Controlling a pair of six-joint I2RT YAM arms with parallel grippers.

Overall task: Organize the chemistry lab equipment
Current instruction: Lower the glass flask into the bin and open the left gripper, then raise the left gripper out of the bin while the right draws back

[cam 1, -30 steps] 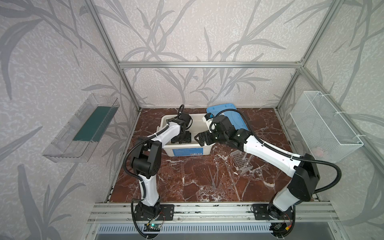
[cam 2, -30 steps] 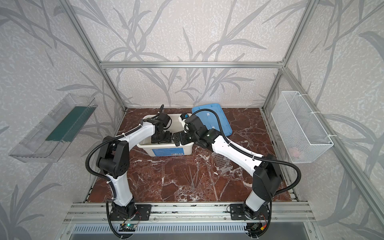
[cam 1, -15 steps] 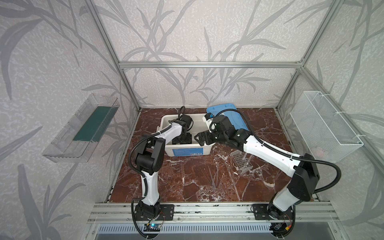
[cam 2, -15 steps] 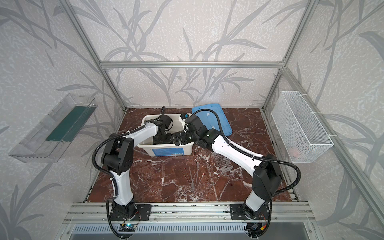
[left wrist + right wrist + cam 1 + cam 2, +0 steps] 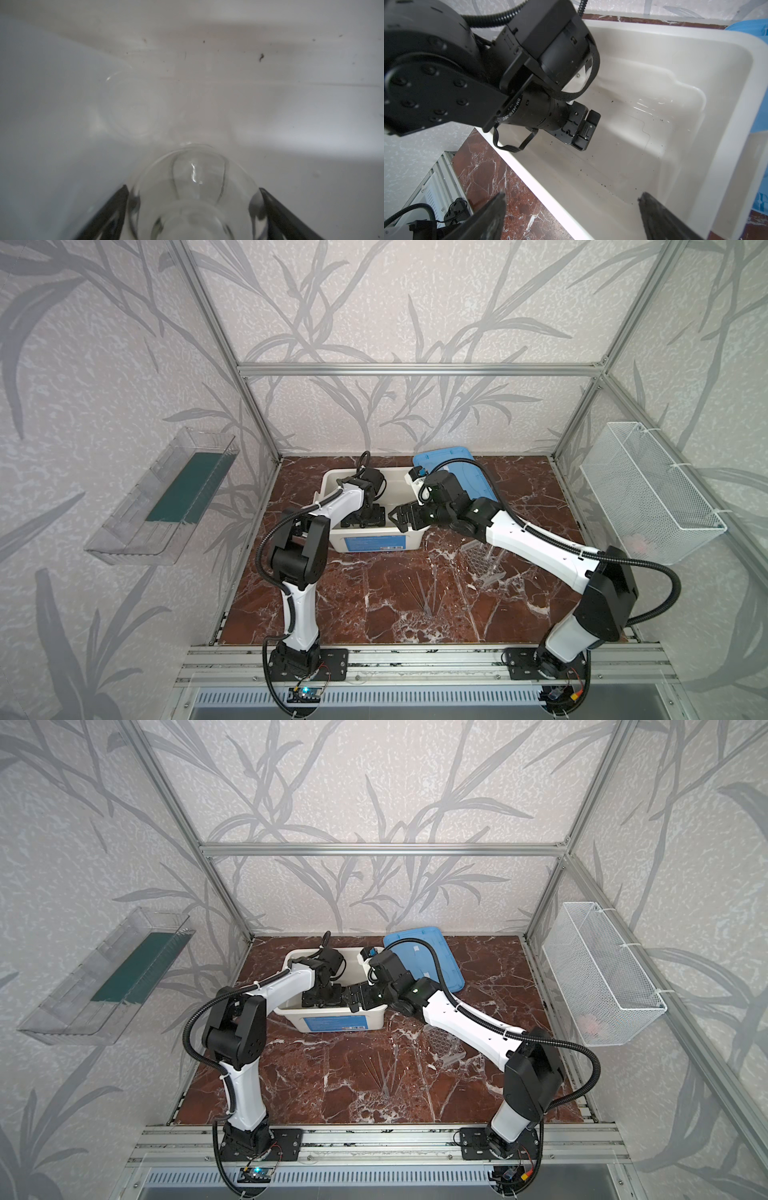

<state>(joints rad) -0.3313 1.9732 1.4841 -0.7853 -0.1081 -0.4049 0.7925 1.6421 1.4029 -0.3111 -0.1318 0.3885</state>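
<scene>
Our left gripper point(image 5: 192, 187) straddles, jaws apart, the small clear glass flask point(image 5: 197, 176) inside the white plastic tub point(image 5: 675, 31), our right gripper point(image 5: 572, 195) gapes empty to its right; withdrawing crookedly, we could knock it over.

— What do the arms look like?
— Left arm point(image 5: 332, 506) and right arm point(image 5: 536, 547): white links, black joints, black screwed base plates on the rail point(image 5: 415, 659).
— Cables?
— A ribbed black hose point(image 5: 677, 589) off each elbow. There is white lettering on a black motor point(image 5: 533, 112). The right gripper point(image 5: 572, 197) is black.
</scene>
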